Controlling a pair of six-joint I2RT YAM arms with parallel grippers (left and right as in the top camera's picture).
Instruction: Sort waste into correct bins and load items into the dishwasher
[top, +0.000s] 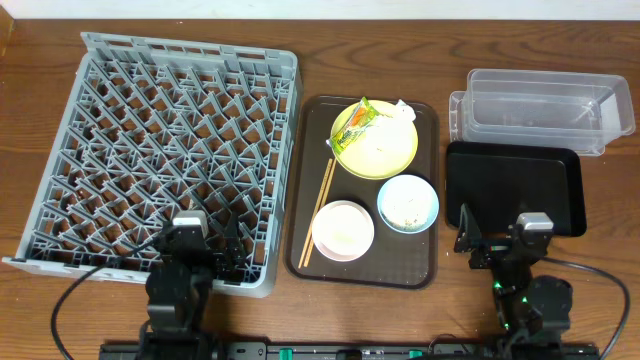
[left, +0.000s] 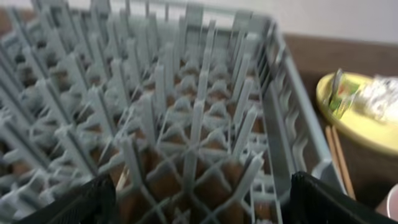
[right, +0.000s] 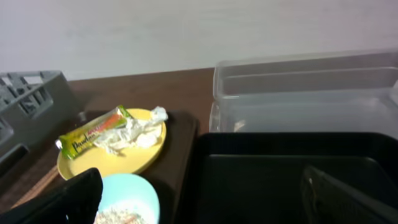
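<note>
The grey dish rack (top: 160, 150) fills the left of the table. On the brown serving tray (top: 425, 270) a yellow-green plate (top: 385, 155) holds a snack wrapper (top: 355, 122) and a crumpled tissue (top: 403, 111). A light blue bowl (top: 407, 203) holds food scraps (top: 408, 208). A pinkish-white bowl (top: 343, 230) sits beside chopsticks (top: 320, 205). The clear tub (top: 535, 108) and black tray (top: 520, 185) are at right. My left gripper (top: 205, 245) is open over the rack's near edge (left: 199, 205). My right gripper (top: 500, 240) is open at the black tray's near edge (right: 199, 199). No cup shows.
The right wrist view shows the plate (right: 134, 158) with wrapper (right: 93, 135) and tissue (right: 134, 132), the blue bowl (right: 124, 199), the tub (right: 305, 93) and black tray (right: 280, 168). The left wrist view shows rack pegs (left: 155, 112) and the plate (left: 360, 118).
</note>
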